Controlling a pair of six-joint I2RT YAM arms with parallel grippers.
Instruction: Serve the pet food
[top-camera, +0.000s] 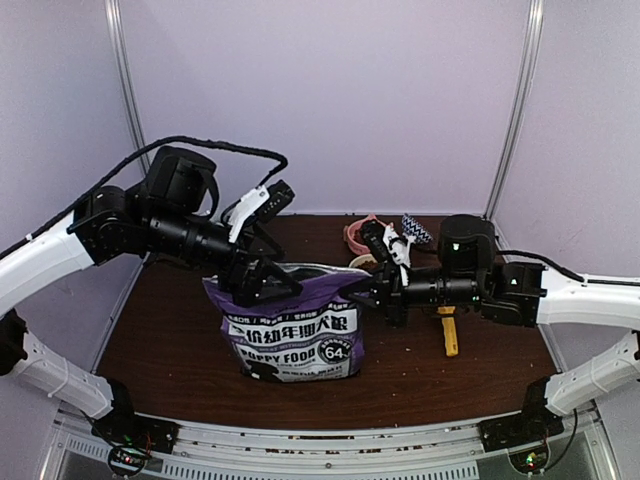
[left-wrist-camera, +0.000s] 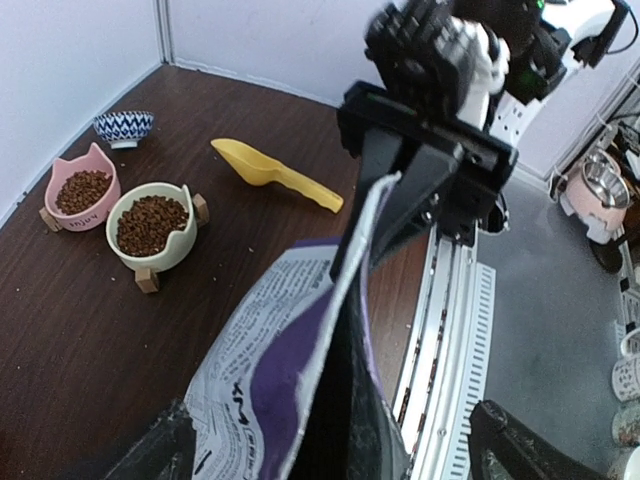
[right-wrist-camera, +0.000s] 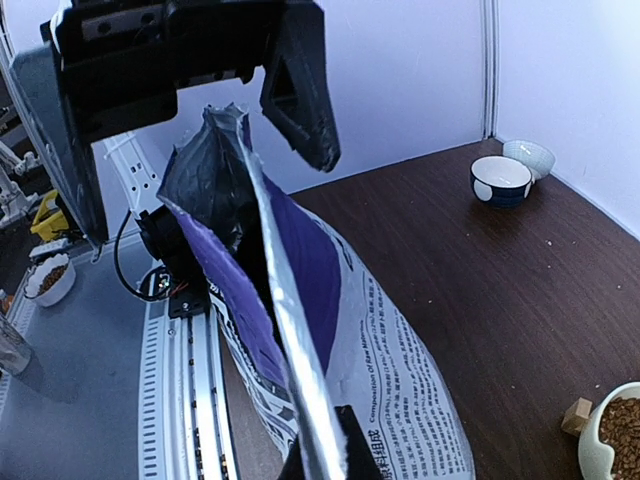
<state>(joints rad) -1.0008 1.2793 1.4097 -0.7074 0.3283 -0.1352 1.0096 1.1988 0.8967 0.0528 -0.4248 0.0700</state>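
- Top external view — the purple soft-film pet-food bag (top-camera: 290, 335) stands upright on the dark brown table (top-camera: 170, 330), between the two arms.
- Jaws, right: the right gripper (top-camera: 370, 290) is clenched on the bag's right top edge. The right wrist view shows film pinched flat between its fingers.
- Jaws, left: the left gripper (top-camera: 258, 284) is spread and straddles the left top edge without pinching. Its fingers sit wide at both lower corners of the left wrist view.
- Food: small dark-brown dry kibble pellets (left-wrist-camera: 150, 225) lie in the cream cat-eared bowl (left-wrist-camera: 165, 260) and the pink cat-eared bowl (left-wrist-camera: 75, 222), which stand side by side. The yellow plastic scoop (left-wrist-camera: 262, 165) lies near them.
- Handling, judged: the film looks thin, limp and probably slick. The weight sits low, so the top would fold under load. The best hold is the top seam, one corner on each side. Loose pellets would roll and scatter.
- Hidden: the bag's interior is not visible — the remaining fill cannot be told. The cream bowl is largely masked by the right arm in the top view.
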